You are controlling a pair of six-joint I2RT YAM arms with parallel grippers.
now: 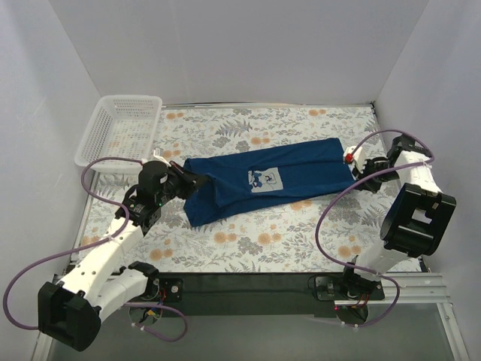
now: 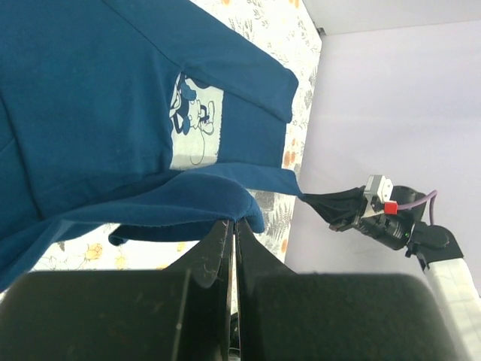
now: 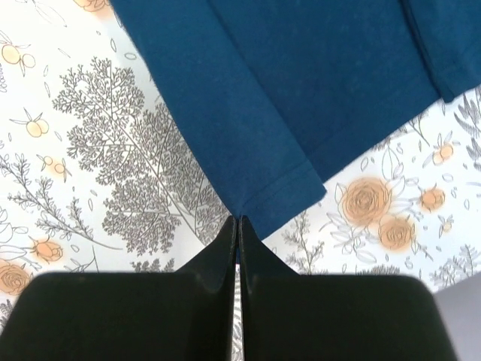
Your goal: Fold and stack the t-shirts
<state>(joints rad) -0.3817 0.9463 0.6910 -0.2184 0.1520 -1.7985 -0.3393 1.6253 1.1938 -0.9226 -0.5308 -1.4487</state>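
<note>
Left tool (image 2: pixel 231 224) and right tool (image 3: pixel 238 219) clamp opposite ends of the navy t-shirt (image 1: pixel 293 174) stretched right of the basket (image 1: pixel 89 144); the right's seemingly thin corner pinch could slip under tension.

No legible text or numbers; t-shirt (image 1: pixel 308 169) chest print (image 1: pixel 264 180) shows cartoon mouse only.

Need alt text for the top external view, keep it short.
A navy t-shirt with a pale square chest print lies stretched across a floral table. The left gripper pinches its left end and the right gripper pinches its right end. A white basket sits at the far left corner.
</note>
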